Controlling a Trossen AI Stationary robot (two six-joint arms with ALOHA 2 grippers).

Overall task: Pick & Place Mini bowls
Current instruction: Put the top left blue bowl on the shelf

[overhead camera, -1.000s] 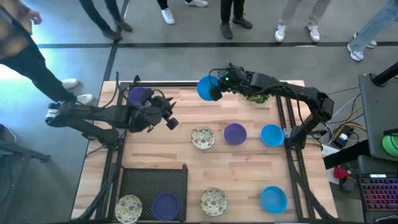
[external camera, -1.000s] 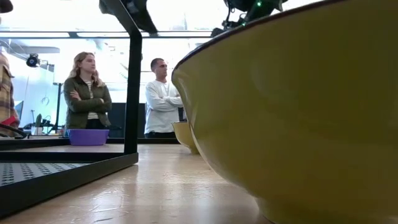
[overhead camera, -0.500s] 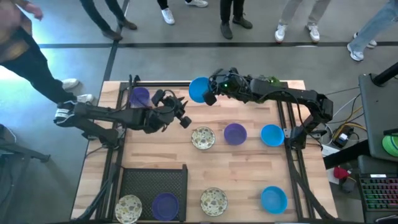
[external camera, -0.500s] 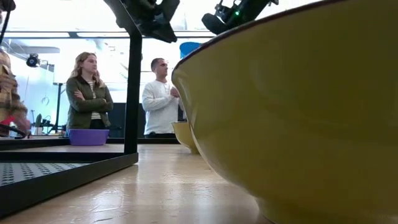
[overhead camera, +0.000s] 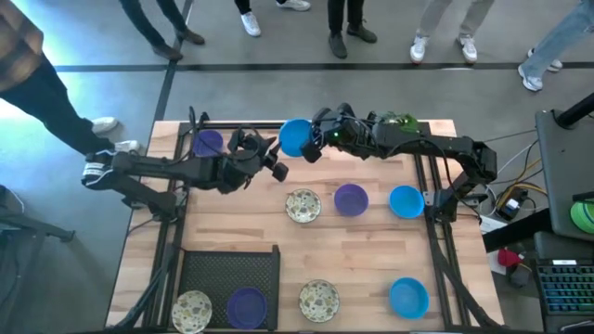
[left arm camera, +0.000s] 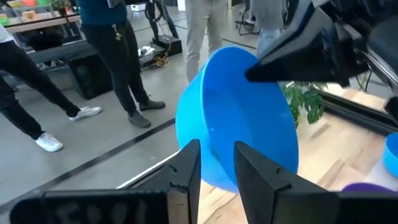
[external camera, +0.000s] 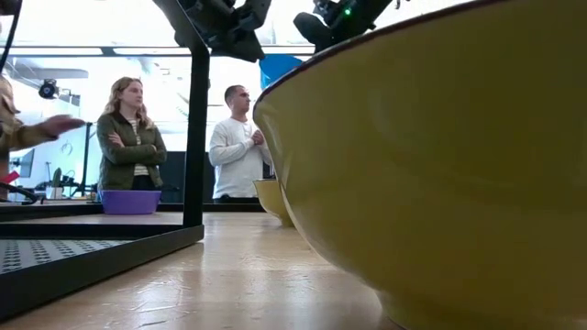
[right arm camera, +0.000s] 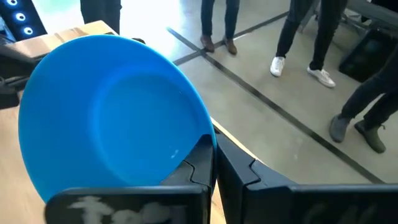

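Gripping blue bowl (overhead camera: 294,136) — seemingly airborne

Robotics lab or demo hall, not a home. Evidence: wooden table (overhead camera: 371,250) boxed by black metal frame (overhead camera: 170,232), two dark robot arms mounted at its sides, cable bundle (overhead camera: 509,199) and keyboard (overhead camera: 566,283) on bench to one side. Polished grey concrete floor (overhead camera: 278,88) with dark seams. Several people (external camera: 129,137) standing around watching. Bright windows behind; shelves of gear (left arm camera: 37,18) in background.
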